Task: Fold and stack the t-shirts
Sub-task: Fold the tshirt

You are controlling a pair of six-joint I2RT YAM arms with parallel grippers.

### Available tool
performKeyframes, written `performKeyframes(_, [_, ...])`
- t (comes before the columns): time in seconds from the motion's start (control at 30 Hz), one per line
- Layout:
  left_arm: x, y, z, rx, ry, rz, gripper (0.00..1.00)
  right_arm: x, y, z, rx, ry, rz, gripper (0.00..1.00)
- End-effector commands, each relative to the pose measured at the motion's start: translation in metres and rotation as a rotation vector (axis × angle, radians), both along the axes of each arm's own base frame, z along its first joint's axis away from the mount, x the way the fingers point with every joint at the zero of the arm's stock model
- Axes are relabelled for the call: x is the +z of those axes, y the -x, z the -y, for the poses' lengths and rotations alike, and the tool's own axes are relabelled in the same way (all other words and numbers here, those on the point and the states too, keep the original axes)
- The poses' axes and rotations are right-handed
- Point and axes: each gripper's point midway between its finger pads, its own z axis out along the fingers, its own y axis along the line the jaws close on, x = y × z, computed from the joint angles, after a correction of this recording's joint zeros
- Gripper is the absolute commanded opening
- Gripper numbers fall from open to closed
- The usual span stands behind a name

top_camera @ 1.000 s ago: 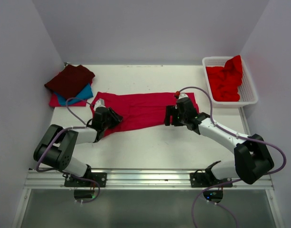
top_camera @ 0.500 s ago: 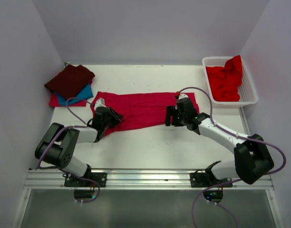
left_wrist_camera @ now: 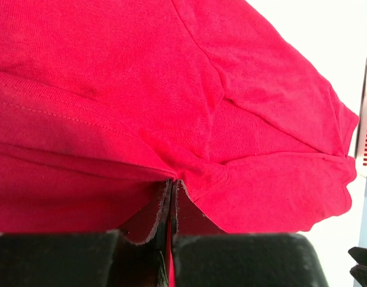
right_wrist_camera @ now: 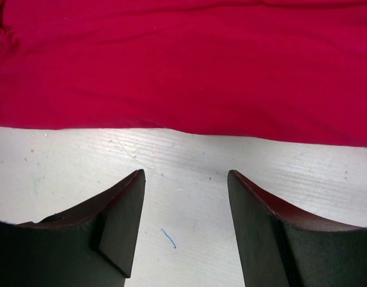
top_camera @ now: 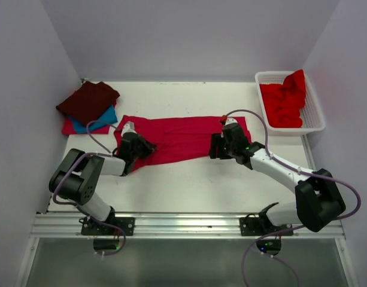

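A: Need status on the left gripper [left_wrist_camera: 172,186].
B: Clenched on the crimson-pink t-shirt [top_camera: 183,136], at its left end. Pinching a fold of cloth between shut jaws, per the wrist view.
A: And the right gripper [right_wrist_camera: 186,179]?
B: Released. Held low with jaws apart over bare table [top_camera: 189,179], just on the near side of that shirt's hem, toward its right end. No cloth between the jaws.
A: Where's that shirt lying?
B: Spread flat, lengthwise left to right across the middle of the table, slightly toward the far edge.
A: Other shirts?
B: Stacked at the far left corner: dark maroon t-shirt [top_camera: 87,100] on top, then teal blue t-shirt [top_camera: 105,117], then pink-red t-shirt [top_camera: 72,127] at the bottom, the lower two peeking out. Bright red t-shirt [top_camera: 284,103] heaped in the white basket [top_camera: 317,116] at the far right corner.
A: Surface, room?
B: White, matt, lightly scuffed, with a small blue mark [right_wrist_camera: 169,238] in the right wrist view. Boxed in by plain pale grey walls [top_camera: 171,42] on the left, far and right sides. Edged by a metal rail [top_camera: 189,222] along the near side, with both arm bases bolted there.
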Motion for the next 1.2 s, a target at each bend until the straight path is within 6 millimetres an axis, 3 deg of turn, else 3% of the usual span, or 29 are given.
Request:
performKeyframes(0.0, [0.026,-0.024,0.008,-0.016,0.015,0.108,0.00,0.007,0.001,0.002,0.005,0.009,0.029,0.61])
performKeyframes(0.4, [0.050,-0.056,0.011,-0.024,-0.040,0.161,0.00,0.004,0.003,0.005,0.008,0.021,0.021,0.61])
performKeyframes(0.57, [0.037,-0.074,0.008,-0.022,-0.069,0.125,0.02,0.004,0.003,0.005,0.008,0.025,0.018,0.63])
performKeyframes(0.63, [0.025,-0.079,0.008,-0.032,-0.075,0.102,0.11,0.001,0.004,0.005,0.011,0.026,0.010,0.65])
performKeyframes(0.73, [0.028,-0.086,0.011,-0.049,-0.070,0.132,0.25,-0.001,0.004,0.005,0.012,0.030,0.005,0.66])
performKeyframes(0.8, [0.035,-0.086,0.011,-0.057,-0.070,0.176,0.33,-0.004,0.006,0.006,0.011,0.034,0.000,0.66])
performKeyframes(0.9, [0.053,-0.084,0.008,-0.068,-0.094,0.263,0.52,-0.008,0.007,0.007,0.011,0.034,-0.005,0.67])
performKeyframes(0.93, [0.065,-0.083,0.006,-0.068,-0.103,0.293,0.62,-0.008,0.007,0.006,0.012,0.031,-0.006,0.67])
performKeyframes(1.07, [0.085,-0.071,-0.002,-0.075,-0.153,0.359,0.66,-0.014,0.005,0.003,0.014,0.021,-0.019,0.67])
performKeyframes(1.1, [0.098,-0.068,-0.004,-0.076,-0.174,0.400,0.65,-0.015,0.006,0.001,0.016,0.019,-0.022,0.67])
performKeyframes(1.17, [0.094,-0.058,-0.008,-0.085,-0.197,0.385,0.59,-0.016,0.005,-0.001,0.020,0.012,-0.024,0.67])
